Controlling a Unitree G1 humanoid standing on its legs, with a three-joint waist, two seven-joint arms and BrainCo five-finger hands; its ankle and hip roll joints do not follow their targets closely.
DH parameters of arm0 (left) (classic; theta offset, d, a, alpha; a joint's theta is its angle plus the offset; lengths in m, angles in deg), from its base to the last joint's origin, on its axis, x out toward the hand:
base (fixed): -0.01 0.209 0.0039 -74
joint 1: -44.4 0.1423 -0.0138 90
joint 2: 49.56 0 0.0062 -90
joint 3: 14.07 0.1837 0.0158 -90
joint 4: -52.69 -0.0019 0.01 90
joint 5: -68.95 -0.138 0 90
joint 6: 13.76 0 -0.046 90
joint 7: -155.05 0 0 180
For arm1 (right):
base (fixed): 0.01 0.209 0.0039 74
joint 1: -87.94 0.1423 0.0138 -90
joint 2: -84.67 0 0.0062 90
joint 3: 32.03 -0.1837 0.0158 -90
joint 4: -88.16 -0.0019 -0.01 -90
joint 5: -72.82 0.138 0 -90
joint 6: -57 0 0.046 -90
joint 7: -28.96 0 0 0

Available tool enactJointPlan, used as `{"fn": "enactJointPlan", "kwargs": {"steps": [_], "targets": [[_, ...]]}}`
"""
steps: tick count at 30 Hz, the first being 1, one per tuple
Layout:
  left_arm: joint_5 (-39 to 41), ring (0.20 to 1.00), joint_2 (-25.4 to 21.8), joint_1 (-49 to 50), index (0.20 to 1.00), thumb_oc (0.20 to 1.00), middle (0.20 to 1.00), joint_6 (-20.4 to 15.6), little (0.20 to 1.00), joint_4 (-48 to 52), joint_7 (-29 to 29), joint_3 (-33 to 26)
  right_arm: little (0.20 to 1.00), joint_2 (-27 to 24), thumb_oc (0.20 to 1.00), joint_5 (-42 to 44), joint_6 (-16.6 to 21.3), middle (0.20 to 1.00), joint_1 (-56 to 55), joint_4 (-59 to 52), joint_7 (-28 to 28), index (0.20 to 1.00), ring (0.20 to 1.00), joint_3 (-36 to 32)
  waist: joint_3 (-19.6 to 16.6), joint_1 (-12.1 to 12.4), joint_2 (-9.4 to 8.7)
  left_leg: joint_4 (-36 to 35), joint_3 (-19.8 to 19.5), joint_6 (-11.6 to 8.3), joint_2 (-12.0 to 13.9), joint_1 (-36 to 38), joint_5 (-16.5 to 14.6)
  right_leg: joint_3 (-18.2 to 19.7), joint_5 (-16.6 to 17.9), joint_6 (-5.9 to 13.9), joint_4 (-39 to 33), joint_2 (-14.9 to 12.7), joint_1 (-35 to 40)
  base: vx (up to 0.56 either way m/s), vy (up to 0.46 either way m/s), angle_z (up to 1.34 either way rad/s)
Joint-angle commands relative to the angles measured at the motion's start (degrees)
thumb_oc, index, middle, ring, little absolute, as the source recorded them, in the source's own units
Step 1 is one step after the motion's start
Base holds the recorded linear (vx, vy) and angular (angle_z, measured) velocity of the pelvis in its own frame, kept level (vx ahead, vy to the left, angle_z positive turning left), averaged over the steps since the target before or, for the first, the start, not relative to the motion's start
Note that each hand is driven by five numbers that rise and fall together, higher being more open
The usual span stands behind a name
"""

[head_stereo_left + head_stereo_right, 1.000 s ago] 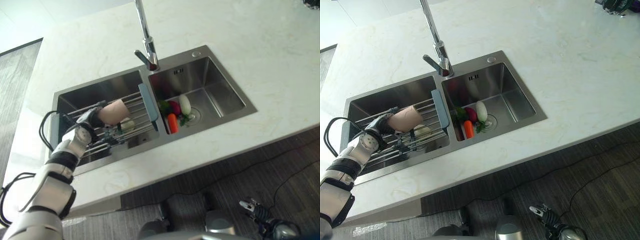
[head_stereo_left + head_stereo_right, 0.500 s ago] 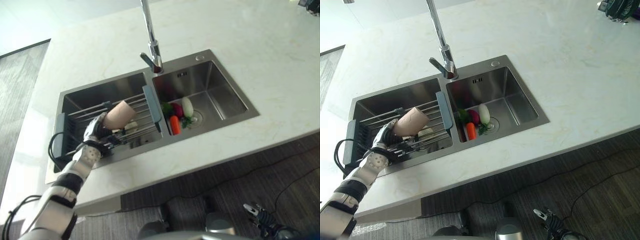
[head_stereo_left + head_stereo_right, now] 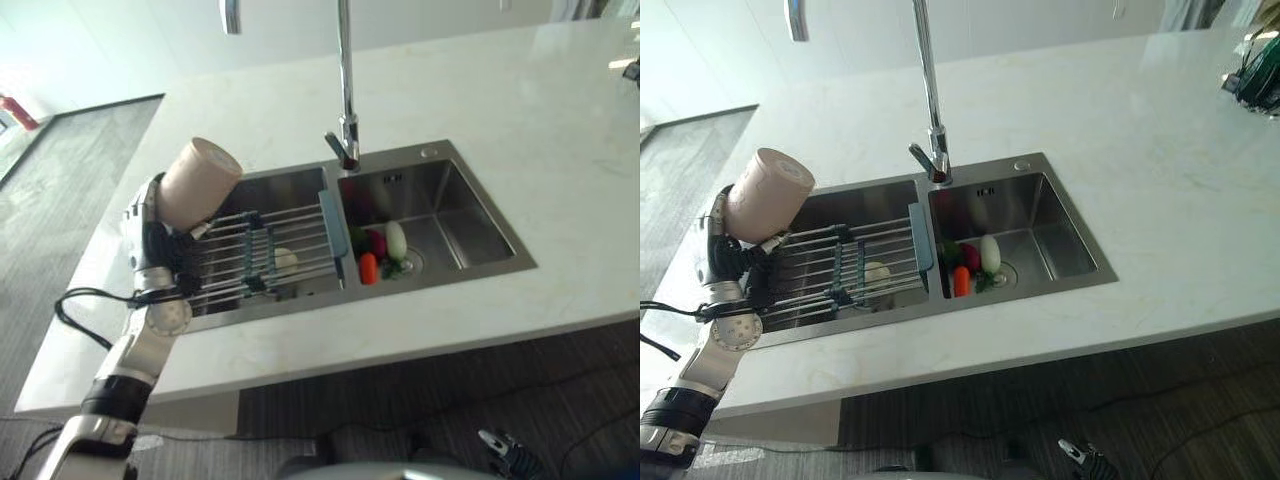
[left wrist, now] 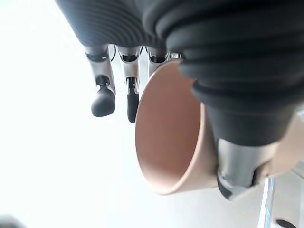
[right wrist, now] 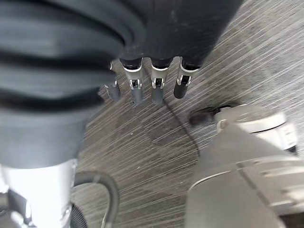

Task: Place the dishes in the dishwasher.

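**A:** What's the left hand [image 3: 150, 232] got?

**B:** A pinkish-beige cup [image 3: 199, 181], held up in the air above the left end of the sink [image 3: 470, 255], over the edge of the pale marble worktop [image 3: 560, 130]. From the wrist camera, the fingers [image 4: 103, 97] sit along one side of the cup wall and the thumb presses the other, so the hand is closed around it.

**A:** Which way is the cup pointing?

**B:** It's tilted. The long axis runs on a slant, closed base up and towards the far right, open mouth down towards the hand and wrist. In the wrist view you look straight into that open mouth [image 4: 166, 128].

**A:** And below it?

**B:** A wire drying rack [image 3: 262, 258] with blue end pieces spans the left basin, and a small pale thing [image 3: 285, 261] lies among its bars; I can't tell what it is. The cup is clear of the rack, not touching it.

**A:** The other basin?

**B:** Vegetables bunched at its near left corner by the drain: a carrot [image 3: 367, 267], something dark red [image 3: 377, 243], a white one [image 3: 396, 239] and a bit of green. A tall chrome tap [image 3: 345, 90] rises behind the divider between the two basins.

**A:** The right hand?

**B:** The right hand [image 5: 147, 88] hangs low over the dark wood-grain floor [image 5: 142, 156], fingers fairly straight and loose, holding nothing.
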Motion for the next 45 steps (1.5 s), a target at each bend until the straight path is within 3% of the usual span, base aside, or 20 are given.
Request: {"fn": "enactJointPlan", "kwargs": {"steps": [1, 5, 9, 10, 14, 18, 20, 22, 23, 26, 27, 28, 29, 30, 32, 35, 36, 41, 42, 45], "targets": [[-2.64, 0.200, -4.12, -2.63, 0.200, 0.200, 0.200, 0.01, 0.200, 3.60, -4.46, -6.07, 1.000, 0.96, 1.000, -2.37, 1.38, 1.000, 1.04, 2.47, 0.33, 1.000, 1.000, -2.06, -0.17, 1.83, 0.05, 0.32, -3.87, 0.22, -0.23, 2.02, -2.48, -4.52, -1.31, 1.69, 1.32, -2.03, 0.74, 0.01, -0.045, 0.17], [-2.42, 0.200, -4.65, 0.86, 0.200, 0.200, 0.200, 0.93, 0.200, 6.59, -4.53, -9.86, 1.000, 1.20, 1.000, -4.30, 0.92, 1.000, 1.52, 2.60, 0.46, 1.000, 1.000, -1.92, -0.94, 3.68, 0.13, 0.38, -5.54, -0.15, 0.15, 2.45, -2.28, -5.77, -2.40, 1.04, 1.72, -1.58, 1.86, 0.01, -0.086, 0.25], [-0.90, 0.200, -4.25, 4.99, 0.200, 0.200, 0.200, 0.27, 0.200, 7.77, -4.89, -13.83, 1.000, 0.73, 1.000, -6.31, 0.33, 1.000, 2.75, 2.54, 0.77, 1.000, 1.000, -1.15, -1.37, 6.46, -0.03, 1.15, -8.21, -0.99, 0.84, 1.88, -1.84, -7.67, -3.25, 0.13, 1.57, -0.83, 2.83, -0.04, -0.142, 0.27], [-0.16, 0.200, -3.62, 6.96, 0.200, 0.200, 0.200, -0.86, 0.200, 8.14, -4.25, -15.85, 1.000, 0.46, 1.000, -7.56, -0.24, 1.000, 3.62, 2.61, 0.89, 1.000, 1.000, -0.83, -1.50, 8.32, -0.21, 2.06, -9.88, -1.56, 1.23, 1.02, -1.68, -8.65, -3.66, -0.37, 1.53, -0.24, 3.11, -0.04, -0.138, 0.49], [0.41, 0.200, -2.43, 9.20, 0.200, 0.200, 0.200, -1.72, 0.200, 8.87, -1.63, -17.54, 1.000, -0.04, 1.000, -8.71, -1.43, 1.000, 4.88, 2.81, 0.54, 1.000, 1.000, -0.14, -1.29, 10.50, -0.25, 3.59, -11.29, -2.98, 2.32, -1.58, -0.18, -10.53, -4.23, -1.26, 1.90, 0.86, 3.20, -0.05, -0.140, 0.50], [2.69, 0.200, -1.56, 10.47, 0.200, 0.200, 0.200, -4.36, 0.200, 8.83, -0.27, -18.11, 1.000, -0.54, 1.000, -8.63, -2.60, 1.000, 6.31, 3.53, 0.29, 1.000, 1.000, -0.43, 0.78, 13.05, 0.20, 2.69, -13.06, -4.55, 3.87, -5.53, 4.23, -13.23, -4.50, -1.53, 2.25, 1.89, 4.18, -0.13, -0.141, 0.92], [4.07, 0.200, -0.40, 11.69, 0.200, 0.200, 0.200, -8.27, 0.200, 7.14, 1.46, -19.07, 1.000, -0.27, 1.000, -8.16, -4.34, 1.000, 6.86, 3.94, 1.07, 1.000, 1.000, -0.55, 1.68, 13.99, 0.04, 3.59, -12.71, -4.50, 3.57, -6.73, 4.13, -15.34, -4.76, -1.59, 2.88, 1.57, 3.95, -0.20, -0.084, 0.88], [3.23, 0.200, 0.17, 12.08, 0.200, 0.200, 0.200, -10.19, 0.200, 6.27, 1.72, -19.09, 1.000, -0.20, 1.000, -7.29, -5.66, 1.000, 7.20, 4.24, 1.88, 1.000, 1.000, -0.52, 1.80, 14.16, -0.43, 5.92, -11.98, -4.06, 2.72, -6.65, 2.41, -16.14, -4.77, -1.72, 3.20, 1.18, 3.51, -0.18, -0.038, 0.83], [1.25, 0.200, 0.87, 12.46, 0.200, 0.200, 0.200, -12.40, 0.200, 5.79, 1.02, -18.49, 1.000, -0.24, 1.000, -6.34, -7.22, 1.000, 7.60, 4.89, 3.72, 1.000, 1.000, -0.25, 1.94, 13.99, -1.74, 12.78, -9.07, -2.31, 0.38, -7.02, -2.30, -17.22, -3.96, -1.92, 3.33, 0.02, 2.69, -0.22, -0.021, 0.80], [-0.04, 0.200, 1.62, 12.74, 0.200, 0.200, 0.200, -14.65, 0.200, 7.00, 0.21, -18.11, 1.000, 0.10, 1.000, -7.04, -6.99, 1.000, 7.48, 5.19, 5.09, 1.000, 1.000, -0.22, 2.00, 13.58, -3.07, 18.39, -5.32, -0.19, -1.69, -6.98, -6.94, -18.61, -3.17, -2.08, 3.68, -0.83, 2.18, -0.18, 0.004, 0.64], [-1.28, 0.200, 2.14, 12.26, 0.200, 0.200, 0.200, -15.07, 0.200, 9.29, 0.57, -17.55, 1.000, 0.46, 1.000, -6.73, -6.36, 1.000, 7.06, 5.45, 5.66, 1.000, 1.000, -0.44, 1.82, 12.67, -3.39, 22.04, -1.43, -0.62, -0.37, -5.97, -7.98, -19.99, -3.41, -1.92, 3.58, -0.58, 2.85, -0.12, 0.026, 0.98], [-1.65, 0.200, 2.29, 12.10, 0.200, 0.200, 0.200, -14.97, 0.200, 9.77, 0.53, -17.34, 1.000, 0.52, 1.000, -6.85, -5.96, 1.000, 6.90, 5.47, 5.82, 1.000, 1.000, -0.45, 1.90, 12.41, -3.38, 22.86, -0.41, -0.86, 0.24, -5.83, -7.78, -20.59, -3.32, -1.98, 3.51, -0.49, 3.05, -0.27, 0.070, 1.18], [-1.84, 0.200, 2.42, 10.28, 0.200, 0.200, 0.200, -15.59, 0.200, 10.84, 1.43, -15.70, 1.000, 0.64, 1.000, -4.93, -4.62, 1.000, 6.35, 5.56, 5.72, 1.000, 1.000, -0.90, 2.09, 10.78, -3.64, 26.39, 5.01, -2.64, 3.82, -4.98, -5.05, -23.44, -2.35, -2.17, 2.88, -0.70, 3.15, -0.30, 0.114, 1.01], [-1.44, 0.200, 2.34, 8.89, 0.200, 0.200, 0.200, -15.31, 0.200, 10.91, 1.78, -14.59, 1.000, 0.61, 1.000, -3.94, -4.39, 1.000, 6.32, 5.34, 5.51, 1.000, 1.000, -0.99, 1.90, 10.09, -3.64, 26.60, 5.93, -3.25, 4.38, -4.39, -4.76, -24.50, -1.77, -2.04, 2.48, -0.78, 3.02, -0.33, 0.177, 1.23], [-2.20, 0.200, 2.47, 6.14, 0.200, 0.200, 0.200, -12.49, 0.200, 10.89, 1.27, -12.22, 1.000, 0.25, 1.000, -5.54, -4.13, 1.000, 6.53, 4.51, 5.23, 1.000, 1.000, -1.60, 1.10, 8.74, -2.83, 21.42, 5.61, -2.94, 2.26, -1.92, -5.80, -25.12, -0.99, -1.17, 3.04, -1.12, 1.25, -0.24, 0.323, 2.35], [-2.46, 0.200, 2.24, 4.97, 0.200, 0.200, 0.200, -11.11, 0.200, 10.77, 1.27, -11.14, 1.000, -0.11, 1.000, -7.71, -3.86, 1.000, 6.86, 4.63, 4.63, 1.000, 1.000, -1.86, 0.81, 7.51, -2.18, 17.39, 7.81, -2.81, 2.39, 0.48, -5.83, -25.86, -0.96, -0.80, 4.16, -1.85, -0.02, -0.23, 0.375, 0.66], [-2.13, 0.200, 1.33, 4.27, 0.200, 0.200, 0.200, -9.79, 0.200, 11.09, 1.71, -10.59, 1.000, -0.46, 1.000, -9.29, -3.62, 1.000, 7.45, 4.52, 3.55, 1.000, 1.000, -1.41, 0.35, 7.66, -1.68, 10.67, 6.54, -1.63, -0.47, 2.29, -7.77, -25.80, -0.42, 0.20, 4.33, -2.35, -0.61, -0.29, 0.422, 0.34], [-2.74, 0.200, 0.39, 4.22, 0.200, 0.200, 0.200, -9.91, 0.200, 11.93, 2.73, -9.70, 1.000, -0.03, 1.000, -7.31, -2.71, 1.000, 7.90, 4.49, 2.89, 1.000, 1.000, -1.05, 0.26, 8.39, -1.40, 6.06, 5.33, -0.85, -1.95, 2.82, -6.64, -26.79, 0.26, 1.94, 5.91, -3.69, -1.87, -0.23, 0.265, 0.57], [-3.88, 0.200, -0.46, 4.32, 0.200, 0.200, 0.200, -9.28, 0.200, 13.04, 3.09, -9.38, 1.000, 0.63, 1.000, -5.99, -2.59, 1.000, 8.20, 3.83, 2.21, 1.000, 1.000, -0.68, 0.33, 9.05, -1.21, 3.71, 4.03, -0.17, -2.84, 3.50, -6.28, -27.50, 1.41, 3.38, 6.88, -4.87, -3.27, -0.26, 0.254, 0.70], [-3.75, 0.200, -1.49, 4.55, 0.200, 0.200, 0.200, -8.83, 0.200, 14.05, 4.67, -9.56, 1.000, 1.42, 1.000, -5.10, -2.42, 1.000, 8.44, 2.88, 0.84, 1.000, 1.000, -0.48, 0.40, 9.52, -0.94, 2.29, 3.93, 0.67, -3.45, 4.02, -6.16, -28.11, 2.47, 4.77, 8.12, -6.52, -4.64, -0.21, 0.195, 0.57]]}}
